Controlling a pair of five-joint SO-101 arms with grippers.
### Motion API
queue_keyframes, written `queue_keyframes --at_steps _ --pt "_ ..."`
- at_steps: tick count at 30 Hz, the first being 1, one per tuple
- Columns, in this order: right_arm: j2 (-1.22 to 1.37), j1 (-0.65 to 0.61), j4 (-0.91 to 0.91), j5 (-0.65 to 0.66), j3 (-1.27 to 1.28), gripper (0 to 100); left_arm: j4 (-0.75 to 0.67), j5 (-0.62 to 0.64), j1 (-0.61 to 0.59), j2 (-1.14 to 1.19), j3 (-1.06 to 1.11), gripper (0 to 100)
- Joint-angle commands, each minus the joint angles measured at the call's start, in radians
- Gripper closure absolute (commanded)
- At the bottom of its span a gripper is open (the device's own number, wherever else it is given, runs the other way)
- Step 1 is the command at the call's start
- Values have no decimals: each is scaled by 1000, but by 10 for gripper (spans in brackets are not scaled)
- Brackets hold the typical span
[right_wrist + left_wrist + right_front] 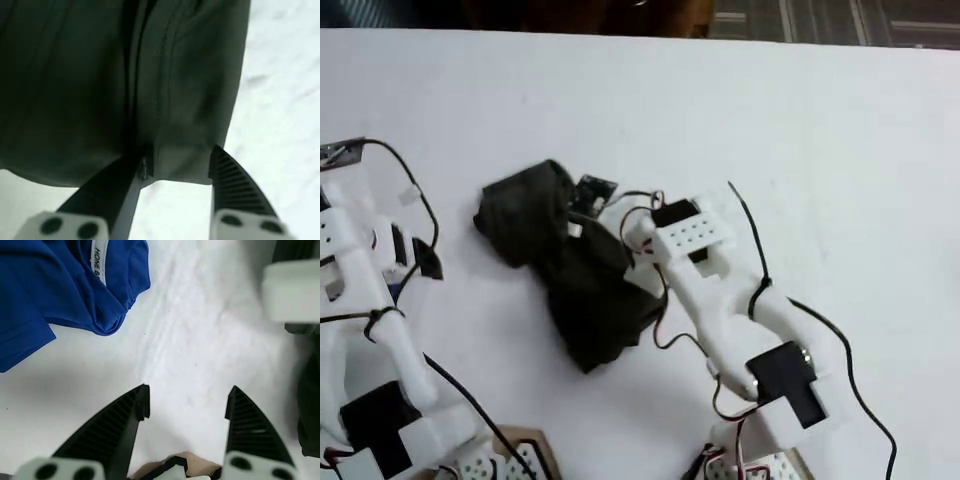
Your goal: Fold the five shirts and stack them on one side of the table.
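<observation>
Dark shirt (pixel 570 275), nearly black, lies crumpled on the white table (pixel 820 120), a little toward 9 o'clock from the middle. It is bunched into two lumps joined by a narrower twist, the whole running from 10 o'clock down to 5 o'clock. Up close, the cloth shows long folds, a stitched seam and a hemmed edge.

Right arm comes in from the table's 5 o'clock side and ends at the shirt's 1 o'clock edge. Right gripper (pixel 180 156) has its two black ribbed fingers spread wide. Their tips sit right at the shirt's hem, one tip overlapping the cloth, and nothing is clamped between them.

Left arm stands at the table's 9 o'clock edge. Left gripper (pixel 189 388) is also spread wide, with bare white table between its fingers and nothing held. Near it lies a bright blue shirt (pixel 50 285), loosely rumpled, with a white label inside its collar.
</observation>
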Motion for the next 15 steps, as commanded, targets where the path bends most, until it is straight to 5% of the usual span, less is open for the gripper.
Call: queue_keyframes --at_steps 1,15 --pt "-13 -7 4 -3 -11 807 -11 -6 -5 -44 -12 737" --pt "-4 -65 35 -6 -8 807 -9 -6 -5 -46 -12 737"
